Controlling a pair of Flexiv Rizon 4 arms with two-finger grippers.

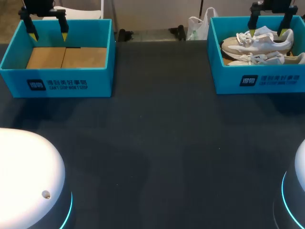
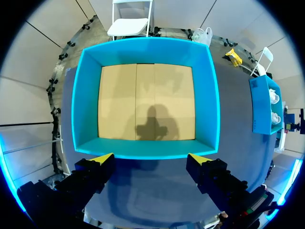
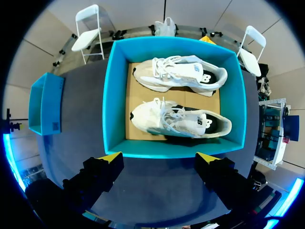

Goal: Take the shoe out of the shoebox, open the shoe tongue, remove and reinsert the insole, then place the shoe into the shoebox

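Note:
Two white-and-beige sneakers lie side by side in the blue shoebox (image 1: 224, 81) at the table's far right: the far shoe (image 1: 259, 42) (image 3: 183, 75) and the near shoe (image 1: 255, 59) (image 3: 178, 122), toes pointing toward the table's middle. My right gripper (image 1: 267, 27) (image 3: 157, 156) hangs open high above this box, nothing between its fingers. A second blue box (image 1: 57, 82) (image 2: 86, 95) at the far left holds only its cardboard floor. Above it my left gripper (image 1: 47, 28) (image 2: 151, 157) stands open and empty.
The dark table (image 1: 157, 143) stretches between and in front of the two boxes. The white bases of my arms (image 1: 24, 176) sit at the near corners.

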